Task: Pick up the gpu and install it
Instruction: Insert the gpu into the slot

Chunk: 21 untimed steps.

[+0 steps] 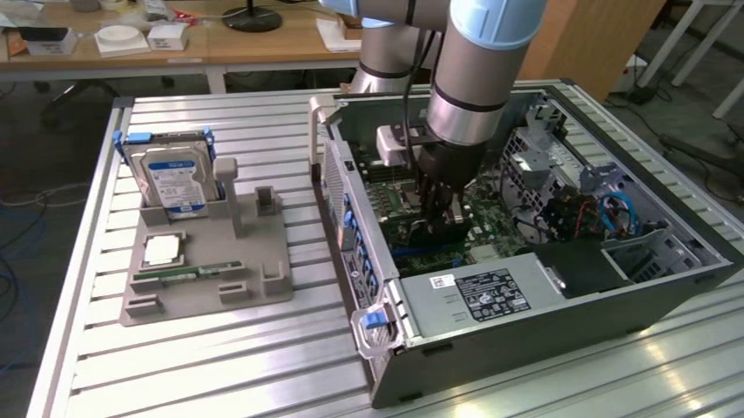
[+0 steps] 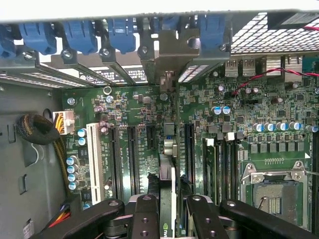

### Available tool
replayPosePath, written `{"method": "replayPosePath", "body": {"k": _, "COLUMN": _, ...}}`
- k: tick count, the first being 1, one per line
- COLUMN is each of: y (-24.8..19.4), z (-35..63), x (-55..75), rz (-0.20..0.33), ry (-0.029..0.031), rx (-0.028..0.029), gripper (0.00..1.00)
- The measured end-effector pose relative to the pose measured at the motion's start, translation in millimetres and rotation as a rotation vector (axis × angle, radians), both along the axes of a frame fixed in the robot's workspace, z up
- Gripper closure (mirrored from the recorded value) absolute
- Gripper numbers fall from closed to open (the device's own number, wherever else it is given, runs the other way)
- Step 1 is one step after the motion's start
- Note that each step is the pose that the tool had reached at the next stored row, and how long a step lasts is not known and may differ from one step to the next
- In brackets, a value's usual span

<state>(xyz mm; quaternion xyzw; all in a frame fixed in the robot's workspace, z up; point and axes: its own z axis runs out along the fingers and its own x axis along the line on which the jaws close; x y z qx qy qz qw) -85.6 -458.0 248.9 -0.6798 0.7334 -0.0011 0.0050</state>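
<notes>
My gripper (image 1: 437, 207) reaches down into the open computer case (image 1: 651, 296), over the green motherboard (image 1: 494, 222). In the wrist view the gripper (image 2: 169, 204) is shut on the gpu (image 2: 168, 164). The card shows edge-on as a thin board running between the black fingers (image 2: 144, 211). Its silver bracket (image 2: 172, 50) stands against the case's rear slot openings, by the blue clips (image 2: 119, 35). The card hangs in line with the black expansion slots (image 2: 132, 152) on the motherboard (image 2: 239, 114). I cannot tell whether its lower edge touches a slot.
A grey parts tray (image 1: 198, 287) lies on the slatted table at the exterior view's left. It carries a hard drive (image 1: 174, 178), a processor (image 1: 160, 251) and a memory stick (image 1: 192, 273). Inside the case are the power supply (image 1: 489, 292), cables (image 1: 605, 213) and the processor socket (image 2: 271, 191).
</notes>
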Motion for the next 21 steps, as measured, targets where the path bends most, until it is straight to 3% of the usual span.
{"method": "replayPosePath", "body": {"k": 5, "y": -0.1, "z": -0.8, "x": -0.2, "rz": 0.0, "ry": -0.0002, "rx": -0.0004, "gripper": 0.74}}
{"method": "replayPosePath", "body": {"k": 8, "y": 0.0, "z": -0.9, "x": -1.0, "rz": 0.0, "ry": -0.009, "rx": 0.0, "gripper": 0.74}}
{"method": "replayPosePath", "body": {"k": 11, "y": 0.0, "z": -0.9, "x": -1.1, "rz": 0.0, "ry": -0.012, "rx": -0.0001, "gripper": 0.74}}
{"method": "replayPosePath", "body": {"k": 16, "y": -0.1, "z": -0.8, "x": -1.2, "rz": 0.0, "ry": -0.0122, "rx": 0.0005, "gripper": 0.74}}
{"method": "replayPosePath", "body": {"k": 21, "y": -0.4, "z": -0.8, "x": -1.3, "rz": 0.002, "ry": -0.0124, "rx": 0.0065, "gripper": 0.74}}
